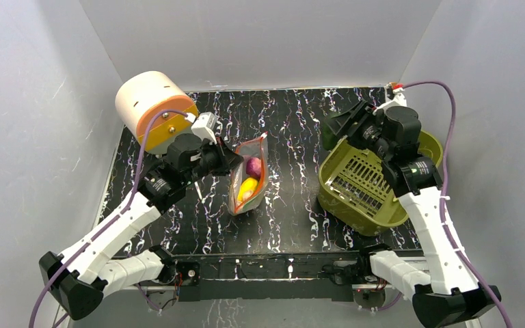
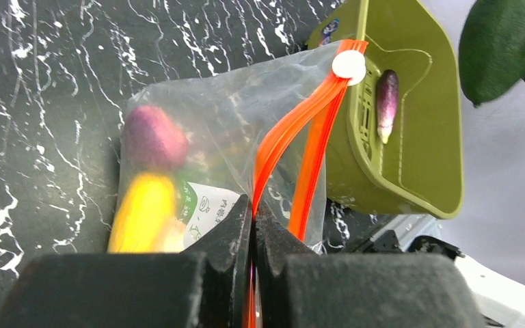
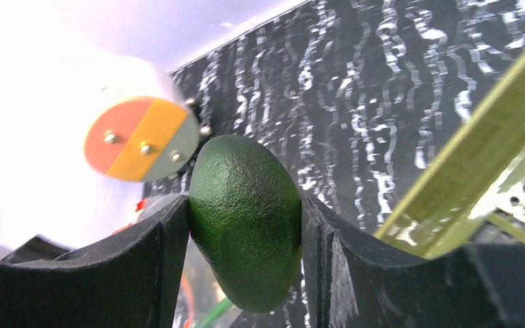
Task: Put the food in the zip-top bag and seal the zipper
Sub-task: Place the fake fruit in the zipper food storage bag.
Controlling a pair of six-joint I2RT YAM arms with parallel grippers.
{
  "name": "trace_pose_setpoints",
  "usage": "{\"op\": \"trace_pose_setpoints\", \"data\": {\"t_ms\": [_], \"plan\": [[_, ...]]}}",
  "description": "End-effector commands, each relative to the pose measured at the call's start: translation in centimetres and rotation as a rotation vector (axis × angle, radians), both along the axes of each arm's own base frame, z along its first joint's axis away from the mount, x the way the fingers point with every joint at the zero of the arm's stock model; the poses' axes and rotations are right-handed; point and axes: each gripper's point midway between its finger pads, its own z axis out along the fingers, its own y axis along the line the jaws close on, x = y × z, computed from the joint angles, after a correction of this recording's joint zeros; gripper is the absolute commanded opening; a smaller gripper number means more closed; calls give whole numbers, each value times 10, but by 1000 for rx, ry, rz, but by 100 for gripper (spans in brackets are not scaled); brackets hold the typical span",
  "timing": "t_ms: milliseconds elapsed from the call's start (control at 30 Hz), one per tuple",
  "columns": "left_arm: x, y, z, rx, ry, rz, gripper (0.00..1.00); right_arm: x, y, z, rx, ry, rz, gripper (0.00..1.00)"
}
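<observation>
The zip-top bag (image 1: pixel 249 176) is held upright mid-table, mouth up. Inside it are the pink-purple round piece (image 1: pixel 253 166) and the yellow lemon (image 1: pixel 247 189). My left gripper (image 1: pixel 231 158) is shut on one side of the orange-red zipper (image 2: pixel 294 130), near the bag's (image 2: pixel 205 123) mouth, which gapes open; its white slider (image 2: pixel 348 65) is at the far end. My right gripper (image 1: pixel 336 128) is shut on the green piece (image 3: pixel 246 219), held above the basket's left edge. The eggplant (image 2: pixel 387 102) lies in the basket. The beige lump is in the bag too.
The olive-green slotted basket (image 1: pixel 376 184) stands tilted at the right, under my right arm. A cream cylinder with an orange face (image 1: pixel 154 109) sits at the back left, behind my left arm. White walls close in the black marbled table (image 1: pixel 294 123).
</observation>
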Motion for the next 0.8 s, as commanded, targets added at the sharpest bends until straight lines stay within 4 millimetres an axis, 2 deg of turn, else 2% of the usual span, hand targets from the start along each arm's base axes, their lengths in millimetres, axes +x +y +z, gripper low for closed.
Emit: {"op": "trace_pose_setpoints", "data": {"t_ms": [0, 167, 300, 433, 600, 767], "plan": [[24, 6, 26, 78, -121, 50, 0, -3, 41, 35, 112, -111, 132, 40], [45, 22, 41, 248, -204, 97, 0, -8, 79, 36, 149, -115, 229, 41], [53, 28, 50, 286, -259, 123, 0, -20, 116, 42, 197, -129, 300, 41], [48, 17, 34, 239, -211, 85, 0, -32, 155, 38, 229, -110, 352, 41], [36, 5, 16, 169, -124, 46, 0, -46, 200, 19, 248, -47, 416, 42], [31, 3, 11, 142, -85, 46, 0, -46, 217, -7, 258, 23, 397, 41]]}}
